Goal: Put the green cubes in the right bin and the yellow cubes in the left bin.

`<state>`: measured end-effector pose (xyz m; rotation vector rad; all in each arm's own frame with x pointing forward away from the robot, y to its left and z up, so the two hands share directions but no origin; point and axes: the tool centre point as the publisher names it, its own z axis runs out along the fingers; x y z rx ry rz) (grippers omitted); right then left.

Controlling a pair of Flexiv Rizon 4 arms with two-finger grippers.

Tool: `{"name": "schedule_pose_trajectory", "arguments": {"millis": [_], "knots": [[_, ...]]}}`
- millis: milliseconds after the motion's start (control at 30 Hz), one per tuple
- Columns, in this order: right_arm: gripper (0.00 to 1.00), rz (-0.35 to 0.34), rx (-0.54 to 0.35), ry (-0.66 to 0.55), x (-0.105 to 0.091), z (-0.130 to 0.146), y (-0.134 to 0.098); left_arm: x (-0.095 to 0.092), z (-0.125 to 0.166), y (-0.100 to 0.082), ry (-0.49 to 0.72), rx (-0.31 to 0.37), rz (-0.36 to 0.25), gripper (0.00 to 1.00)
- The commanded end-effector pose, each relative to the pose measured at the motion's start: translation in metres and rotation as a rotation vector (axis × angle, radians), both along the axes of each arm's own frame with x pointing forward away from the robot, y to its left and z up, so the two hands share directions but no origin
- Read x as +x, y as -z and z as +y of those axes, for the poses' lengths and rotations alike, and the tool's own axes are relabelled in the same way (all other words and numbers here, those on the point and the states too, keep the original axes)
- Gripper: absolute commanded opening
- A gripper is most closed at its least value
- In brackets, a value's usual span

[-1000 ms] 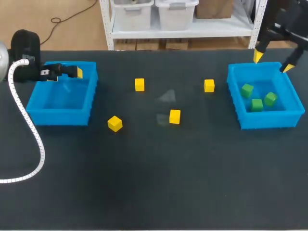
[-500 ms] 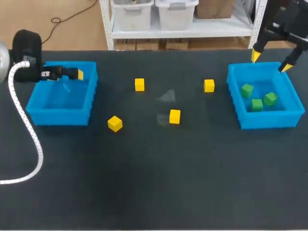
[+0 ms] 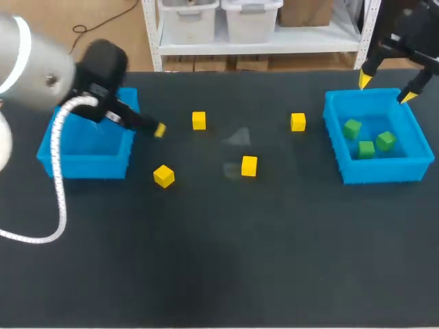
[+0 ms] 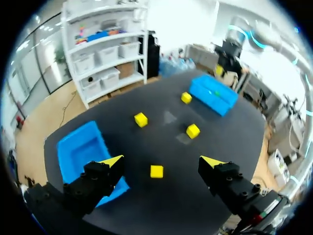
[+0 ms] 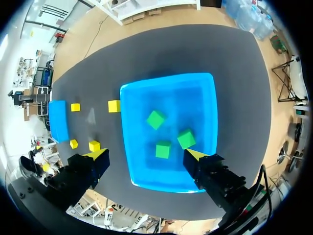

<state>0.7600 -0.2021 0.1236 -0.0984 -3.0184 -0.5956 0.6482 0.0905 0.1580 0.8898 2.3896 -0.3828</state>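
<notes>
Part of left bin point(image 3: 86, 166) hides behind left arm point(image 3: 41, 62), probably a corner.

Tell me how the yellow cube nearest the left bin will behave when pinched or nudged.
The yellow cube rests on a flat face, so a nudge should slide it, not roll it. Its crisp edges suggest it is stiff, and its parallel sides should suit the left gripper. Small beside the left bin, it is probably light.

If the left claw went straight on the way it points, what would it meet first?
Probably the small yellow cube framed between the open fingers of the left claw; depth is unclear.
</notes>
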Motion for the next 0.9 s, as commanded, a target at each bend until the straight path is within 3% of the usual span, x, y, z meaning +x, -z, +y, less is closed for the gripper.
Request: {"name": "schedule_pose_trajectory", "arguments": {"millis": [33,100,233,633,900], "knots": [[1.00,-0.723,-0.060,0.297,-0.007,0.000,0.000,0.012,-0.015,0.020,0.176,0.272,0.224,1.00],[1.00,-0.723,-0.060,0.297,-0.007,0.000,0.000,0.010,-0.015,0.032,0.194,0.342,0.236,1.00],[1.00,-0.723,-0.060,0.297,-0.007,0.000,0.000,0.012,-0.013,0.051,0.202,0.404,0.259,1.00],[1.00,-0.723,-0.060,0.297,-0.007,0.000,0.000,0.013,-0.015,0.088,0.179,0.466,0.333,1.00],[1.00,-0.723,-0.060,0.297,-0.007,0.000,0.000,0.012,-0.010,0.102,0.147,0.480,0.367,1.00]]}}
